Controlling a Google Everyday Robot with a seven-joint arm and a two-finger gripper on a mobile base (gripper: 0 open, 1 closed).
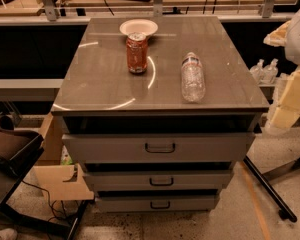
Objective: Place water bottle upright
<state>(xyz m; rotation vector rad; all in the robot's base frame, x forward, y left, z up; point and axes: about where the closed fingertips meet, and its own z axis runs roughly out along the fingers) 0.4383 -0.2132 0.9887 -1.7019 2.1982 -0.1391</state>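
The water bottle lies on its side on the grey cabinet top, right of centre. Its white cap points to the far edge and its label band is near the neck. My gripper is at the right edge of the view, off the cabinet's right side and well above the level of the top. It is well apart from the bottle and holds nothing that I can see. The pale arm rises above it.
An orange-red soda can stands upright left of the bottle, with a white paper bowl behind it. Two tiny clear spout bottles stand off the cabinet's right side. Three drawers sit slightly open below. A dark chair is at left.
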